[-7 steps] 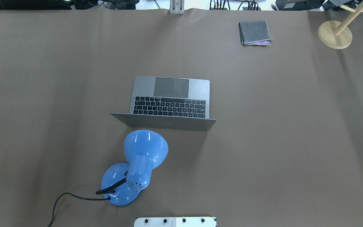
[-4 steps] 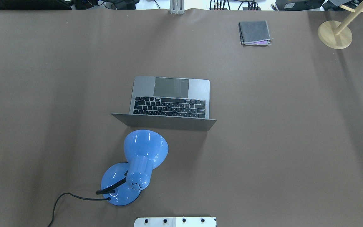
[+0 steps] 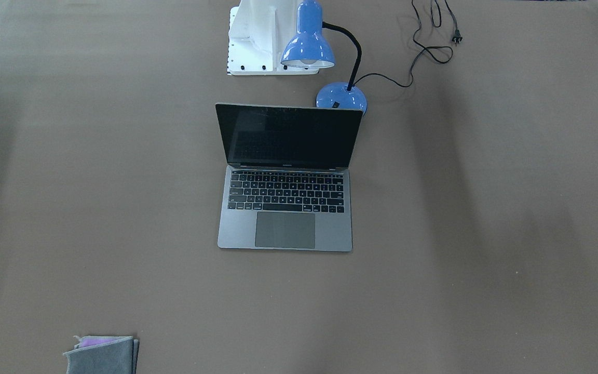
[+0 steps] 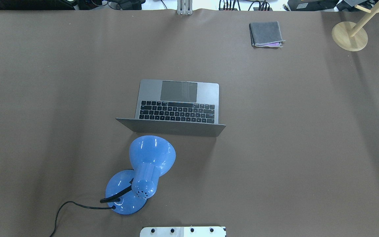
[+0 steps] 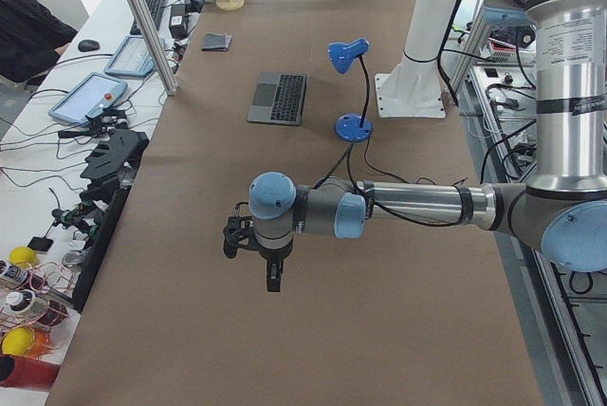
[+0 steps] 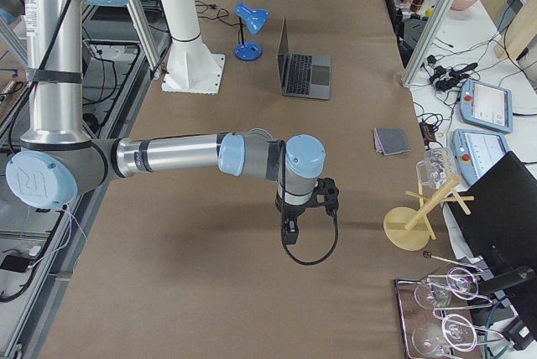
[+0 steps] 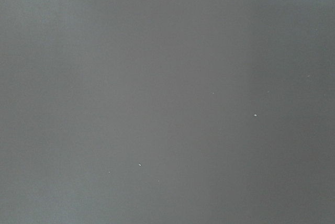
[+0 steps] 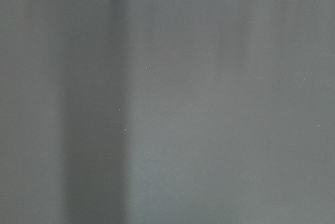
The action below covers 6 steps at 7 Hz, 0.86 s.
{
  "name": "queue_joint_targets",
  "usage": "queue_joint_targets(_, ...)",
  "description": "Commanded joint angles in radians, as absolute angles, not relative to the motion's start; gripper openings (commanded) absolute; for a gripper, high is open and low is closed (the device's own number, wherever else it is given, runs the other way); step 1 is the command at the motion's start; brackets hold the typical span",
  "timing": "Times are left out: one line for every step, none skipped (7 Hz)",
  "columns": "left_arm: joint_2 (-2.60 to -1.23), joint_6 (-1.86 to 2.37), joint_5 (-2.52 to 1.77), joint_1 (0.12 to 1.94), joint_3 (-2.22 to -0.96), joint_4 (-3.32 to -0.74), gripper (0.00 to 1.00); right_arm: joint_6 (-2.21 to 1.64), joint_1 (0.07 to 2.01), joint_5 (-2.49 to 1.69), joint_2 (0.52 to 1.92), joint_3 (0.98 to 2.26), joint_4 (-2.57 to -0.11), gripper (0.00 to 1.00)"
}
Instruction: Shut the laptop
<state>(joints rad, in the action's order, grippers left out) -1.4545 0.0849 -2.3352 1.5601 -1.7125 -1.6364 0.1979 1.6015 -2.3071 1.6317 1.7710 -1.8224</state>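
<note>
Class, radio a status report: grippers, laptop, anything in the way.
Left gripper, right gripper: both far from laptop, open or shut unclear. Laptop open, screen dark. Blue lamp close behind lid, robot's side.

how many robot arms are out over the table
2. The left arm stretches over bare table off to the robot's left of the laptop; the right arm does likewise off to the right. Neither shows in the overhead view.

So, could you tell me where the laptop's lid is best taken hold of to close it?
Probably take the laptop by the top edge of its raised lid, right of centre, coming from the robot's side behind the screen: the blue lamp crowds the left part.
</note>
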Motion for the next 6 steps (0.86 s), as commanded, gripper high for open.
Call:
queue_joint_targets(-1.457, 0.084, -2.335, 1.560, -1.710, -1.635, 0.99, 0.201, 1.601, -2.307, 1.634, 1.772, -1.822, 1.00)
queue_joint_targets(-1.459, 0.084, -2.335, 1.560, -1.710, -1.634, 0.99, 0.198, 1.601, -2.307, 1.634, 1.772, -1.822, 1.00)
queue_joint_targets(-1.459, 0.086, -2.335, 1.560, -1.710, -1.634, 0.99, 0.198, 1.601, -2.310, 1.631, 1.772, -1.822, 1.00)
queue_joint_targets(-1.459, 0.084, -2.335, 1.560, -1.709, -1.635, 0.99, 0.198, 1.601, -2.310, 1.631, 1.772, -1.822, 1.00)
queue_joint_targets(-1.460, 0.084, -2.330, 1.560, -1.707, -1.634, 0.99, 0.196, 1.601, -2.312, 1.631, 1.772, -1.822, 1.00)
queue_joint_targets(-1.471, 0.084, -2.288, 1.557, -1.709, -1.634, 0.99, 0.196, 1.601, -2.315, 1.631, 1.778, -1.822, 1.00)
